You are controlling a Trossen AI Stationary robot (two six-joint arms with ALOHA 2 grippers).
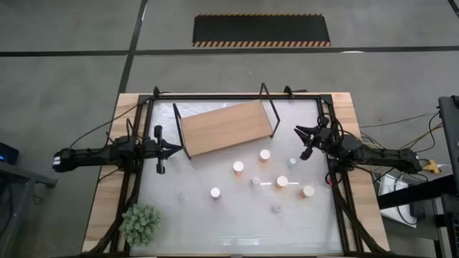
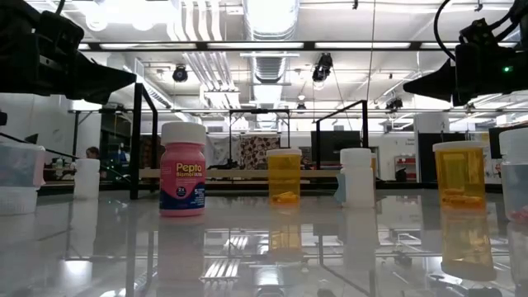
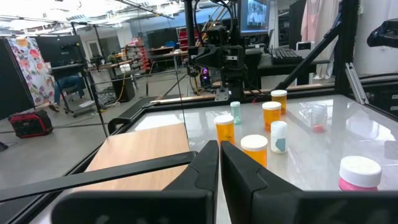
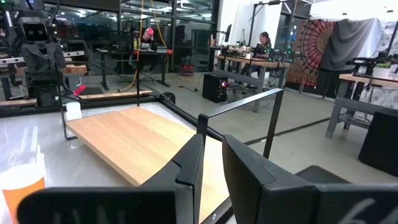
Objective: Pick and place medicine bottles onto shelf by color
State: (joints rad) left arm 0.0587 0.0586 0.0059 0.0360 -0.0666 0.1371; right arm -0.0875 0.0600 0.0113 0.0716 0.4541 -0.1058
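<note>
Clearly nothing sorted yet: shelf (image 1: pixel 227 127) bare at the far middle, medicine bottles (image 1: pixel 264 155) scattered nearer and rightward. Left gripper (image 1: pixel 172 150) pressed nearly together at the shelf's left end; right gripper (image 1: pixel 308 142) narrowly parted, empty. Best to spread wide, descend over one orange bottle (image 1: pixel 238 167), grip below the cap. Clear bottles hard to make out from above.

Bright ceiling tubes (image 2: pixel 272 16) glare off my glossy white surface (image 2: pixel 247 256), mirroring bottles; nearest edge bottles blur.
</note>
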